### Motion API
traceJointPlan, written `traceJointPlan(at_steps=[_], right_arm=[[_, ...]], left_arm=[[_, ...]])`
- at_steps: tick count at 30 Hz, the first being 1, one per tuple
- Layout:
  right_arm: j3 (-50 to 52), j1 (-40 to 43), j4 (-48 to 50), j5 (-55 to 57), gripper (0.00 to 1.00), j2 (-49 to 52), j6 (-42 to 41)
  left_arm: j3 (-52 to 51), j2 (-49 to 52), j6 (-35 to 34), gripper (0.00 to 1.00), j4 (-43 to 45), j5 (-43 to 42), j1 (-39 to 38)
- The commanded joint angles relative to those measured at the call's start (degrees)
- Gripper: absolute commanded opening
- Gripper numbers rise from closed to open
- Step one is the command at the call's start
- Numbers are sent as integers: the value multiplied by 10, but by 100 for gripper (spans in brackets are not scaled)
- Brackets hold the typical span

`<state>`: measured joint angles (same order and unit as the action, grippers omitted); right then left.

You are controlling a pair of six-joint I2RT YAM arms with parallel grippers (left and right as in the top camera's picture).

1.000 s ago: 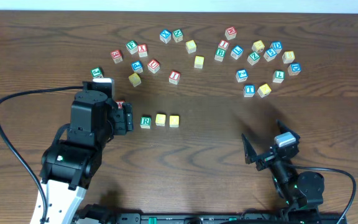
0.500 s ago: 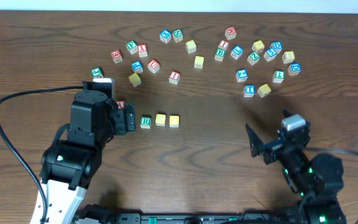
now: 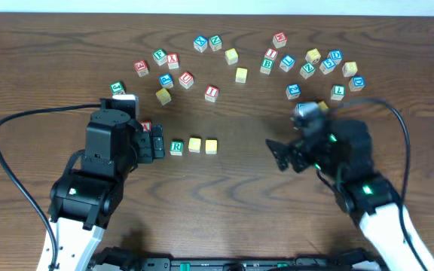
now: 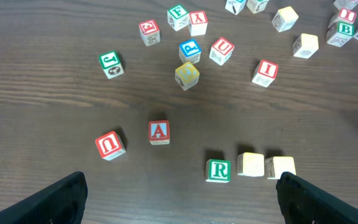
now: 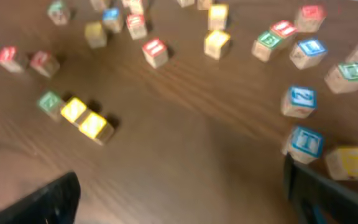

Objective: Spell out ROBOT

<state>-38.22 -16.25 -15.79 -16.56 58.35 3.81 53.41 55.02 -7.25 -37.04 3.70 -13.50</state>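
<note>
Step in hand: row begun.
- R cube (image 3: 176,147), landmark, on the surface.
- Yellow cubes (image 3: 194,144): two, just right of R.
- B cube (image 3: 267,65), T cube (image 5: 306,141): far up-right of R, unplaced.
- Left gripper (image 3: 158,143): released, empty, just left of R.
- Right gripper (image 3: 279,153): spread wide, empty, right of R.

Next move, likely: fetch B.

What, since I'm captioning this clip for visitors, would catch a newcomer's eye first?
Probably the short row mid-table: a green R cube with two plain yellow cubes beside it, just off the open left gripper. Beyond it, colourful letter cubes lie scattered across the far side of the table, while the open right gripper shows blurred to the row's right.
</note>
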Motion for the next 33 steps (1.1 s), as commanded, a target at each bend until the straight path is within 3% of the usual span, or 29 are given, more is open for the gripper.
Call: traceJointPlan(at_steps=[1, 4, 11, 14, 16, 21, 27, 33], right_arm=[[-116, -47, -44, 59, 99, 83, 6], [-174, -70, -62, 27, 99, 133, 4], [-172, -81, -3, -62, 97, 174, -9], [-183, -99, -4, 8, 92, 185, -83], [-204, -123, -31, 71, 98, 198, -121], [-314, -186, -136, 203, 99, 258, -164], [-430, -217, -204, 223, 99, 336, -219], [-447, -238, -184, 223, 99, 367, -249]], left_arm=[[17, 0, 3, 96, 2, -1, 3], [17, 0, 3, 96, 2, -1, 3], [17, 0, 3, 95, 2, -1, 3], [17, 0, 3, 96, 2, -1, 3], [17, 0, 3, 96, 2, -1, 3], [17, 0, 3, 96, 2, -1, 4], [17, 1, 3, 96, -8, 61, 4], [17, 27, 6, 96, -15, 94, 35]])
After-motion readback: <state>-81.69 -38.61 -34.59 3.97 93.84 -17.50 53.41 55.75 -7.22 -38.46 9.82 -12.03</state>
